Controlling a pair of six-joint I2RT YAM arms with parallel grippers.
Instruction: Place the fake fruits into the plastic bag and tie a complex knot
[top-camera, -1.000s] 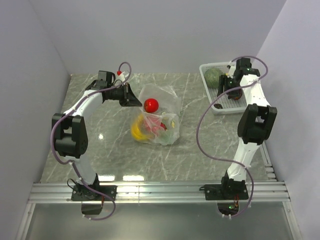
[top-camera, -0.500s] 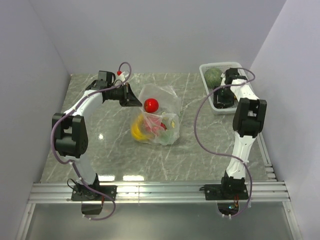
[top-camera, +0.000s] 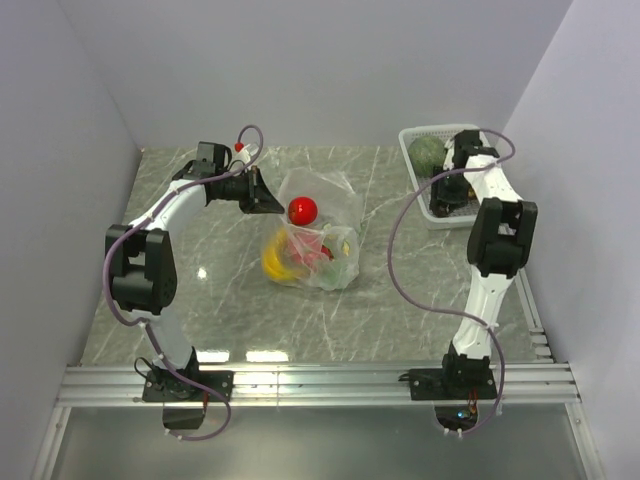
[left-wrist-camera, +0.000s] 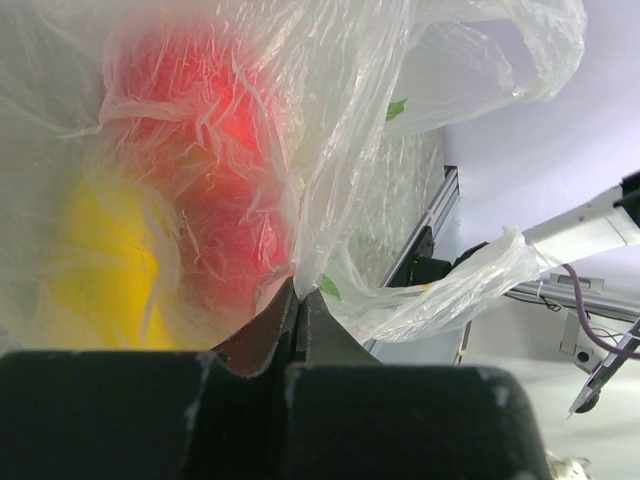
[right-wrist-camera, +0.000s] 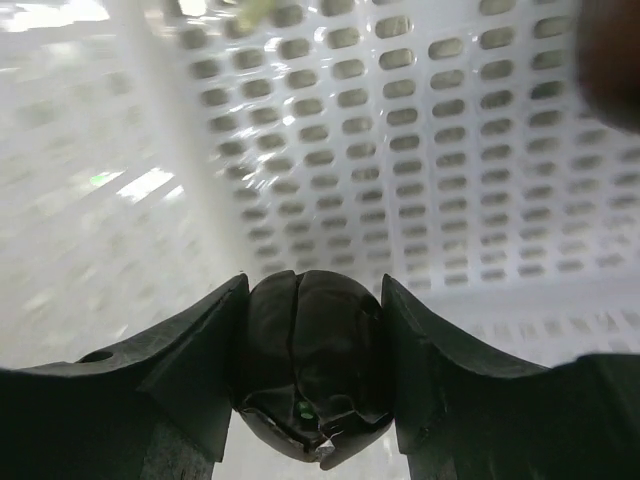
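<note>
Nearest of all, both arm bases are seen bolted to the rail at the table (top-camera: 400, 300) edge. Out on the grey marbled top, a little left of centre, the plastic bag (top-camera: 340, 205) is found lying crumpled. At its near-left the yellow banana shape (top-camera: 272, 262) is seen through the film, with the magenta-red piece (top-camera: 312, 250) just beside it. The red ball (top-camera: 303, 210) is perched higher, at the bag's upper left; whether it is fully inside cannot be told.

And there it is: the bag's far-left edge is pinched by the left gripper (left-wrist-camera: 298, 292), its fingers clamped tight together with only thin film between them. Red and yellow blurs are made out through the plastic in the wrist view.

Over on the far right, the white lattice basket (top-camera: 410, 160) is set by the table's back corner. The right gripper (right-wrist-camera: 315, 285) is lowered into its near half. A dark round piece (right-wrist-camera: 315, 370), glossy, is caught between the fingers, with both pads pressed against its sides.

Furthest back, the dull green melon (top-camera: 427, 152) is seen in the basket's far-left corner, apart from that gripper.
</note>
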